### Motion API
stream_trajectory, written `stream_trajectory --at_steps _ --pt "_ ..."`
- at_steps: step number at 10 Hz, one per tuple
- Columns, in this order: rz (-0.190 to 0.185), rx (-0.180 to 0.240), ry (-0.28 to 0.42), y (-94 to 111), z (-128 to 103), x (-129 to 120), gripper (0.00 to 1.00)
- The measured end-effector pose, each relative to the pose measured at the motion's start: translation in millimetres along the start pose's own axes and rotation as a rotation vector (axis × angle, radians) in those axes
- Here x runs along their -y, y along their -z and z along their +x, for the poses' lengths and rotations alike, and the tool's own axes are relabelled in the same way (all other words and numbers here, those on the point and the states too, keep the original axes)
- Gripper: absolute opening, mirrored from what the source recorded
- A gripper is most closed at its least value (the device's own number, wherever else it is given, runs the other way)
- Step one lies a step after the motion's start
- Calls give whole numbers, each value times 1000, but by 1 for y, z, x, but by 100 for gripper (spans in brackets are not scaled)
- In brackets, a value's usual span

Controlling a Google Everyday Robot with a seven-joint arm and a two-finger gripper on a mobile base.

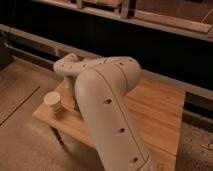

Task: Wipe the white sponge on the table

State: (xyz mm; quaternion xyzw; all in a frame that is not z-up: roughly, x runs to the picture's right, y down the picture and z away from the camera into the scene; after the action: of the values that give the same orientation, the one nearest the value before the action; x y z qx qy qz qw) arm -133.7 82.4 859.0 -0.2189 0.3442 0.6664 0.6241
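The gripper (70, 100) is held low at the left end of the counter (155, 115), largely hidden behind the arm (107, 100), its fingers closed. A pale round thing (53, 102), possibly the sponge, is seen just left of it; no grip can be confirmed.

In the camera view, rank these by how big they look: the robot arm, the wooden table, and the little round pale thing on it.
1. Robot arm and wooden table: about alike; the arm is nearer the camera, so unranked.
2. Round pale thing: clearly smallest.
The gripper, shut, is hidden behind the arm near the table's left end.
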Motion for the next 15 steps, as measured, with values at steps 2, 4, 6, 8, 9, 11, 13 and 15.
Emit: stream_trajectory --at_steps 2,4,6,8,9,11,13,15 --pt "4 -1 -23 -1 4 11 18" --pt "-3 9 -26 1 6 14 37" --pt "-4 11 -27 1 6 15 43" --pt "-4 11 -26 1 6 15 43" --pt "-3 11 -26 1 6 15 43" --pt "-3 11 -26 1 6 15 43" --pt "-4 11 -27 1 6 15 43" --pt "-3 10 -27 1 6 15 43"
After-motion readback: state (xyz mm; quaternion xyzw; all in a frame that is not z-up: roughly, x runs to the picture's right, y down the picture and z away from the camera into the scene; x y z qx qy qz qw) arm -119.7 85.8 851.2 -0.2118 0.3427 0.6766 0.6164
